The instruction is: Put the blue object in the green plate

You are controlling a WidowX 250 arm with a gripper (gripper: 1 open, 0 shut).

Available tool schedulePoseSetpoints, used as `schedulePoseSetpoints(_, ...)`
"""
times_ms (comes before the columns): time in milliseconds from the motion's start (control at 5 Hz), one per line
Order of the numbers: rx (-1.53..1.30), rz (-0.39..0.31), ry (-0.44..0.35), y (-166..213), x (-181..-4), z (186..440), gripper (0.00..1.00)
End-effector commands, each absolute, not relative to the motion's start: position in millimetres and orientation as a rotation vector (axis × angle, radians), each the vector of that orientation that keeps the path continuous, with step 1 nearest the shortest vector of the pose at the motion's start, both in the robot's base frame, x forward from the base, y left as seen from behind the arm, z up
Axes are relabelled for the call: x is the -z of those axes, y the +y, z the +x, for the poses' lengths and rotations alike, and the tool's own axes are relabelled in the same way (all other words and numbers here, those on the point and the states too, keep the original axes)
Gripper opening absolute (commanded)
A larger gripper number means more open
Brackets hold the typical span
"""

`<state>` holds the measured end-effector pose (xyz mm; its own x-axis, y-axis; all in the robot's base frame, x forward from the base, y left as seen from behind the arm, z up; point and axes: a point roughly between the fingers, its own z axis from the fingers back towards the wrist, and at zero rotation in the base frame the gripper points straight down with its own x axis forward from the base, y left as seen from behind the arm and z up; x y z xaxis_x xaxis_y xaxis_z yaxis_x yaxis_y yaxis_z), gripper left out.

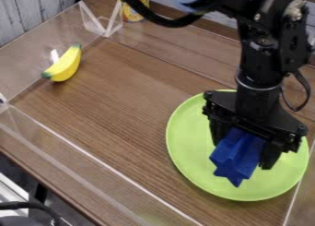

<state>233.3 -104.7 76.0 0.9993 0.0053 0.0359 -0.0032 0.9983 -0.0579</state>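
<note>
The blue object (241, 156), a royal-blue angular block, hangs down between the black fingers of my gripper (252, 137) and reaches the green plate (187, 151). The plate is a large round lime-green disc at the right front of the wooden table. My gripper stands directly over the plate's middle, pointing down, with its jaws shut on the top of the block. The block's lower end appears to touch the plate's surface. The black arm rises from the gripper toward the upper right.
A yellow banana toy (63, 64) lies at the left of the table. A yellow can (133, 5) and a clear stand (101, 22) sit at the back. Clear walls (37, 119) border the table's left and front edges.
</note>
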Motion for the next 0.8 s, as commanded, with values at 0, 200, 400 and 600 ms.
schedulePoseSetpoints(0, -0.018, -0.075, -0.065, -103.0, -79.4, 237.4, 0.00)
schedulePoseSetpoints(200, -0.026, -0.079, -0.070, -102.3, -77.9, 238.4, 0.00)
schedulePoseSetpoints(400, -0.033, -0.082, -0.074, -102.0, -77.1, 239.4, 0.00)
schedulePoseSetpoints(600, -0.040, -0.085, -0.078, -101.9, -76.1, 240.4, 0.00)
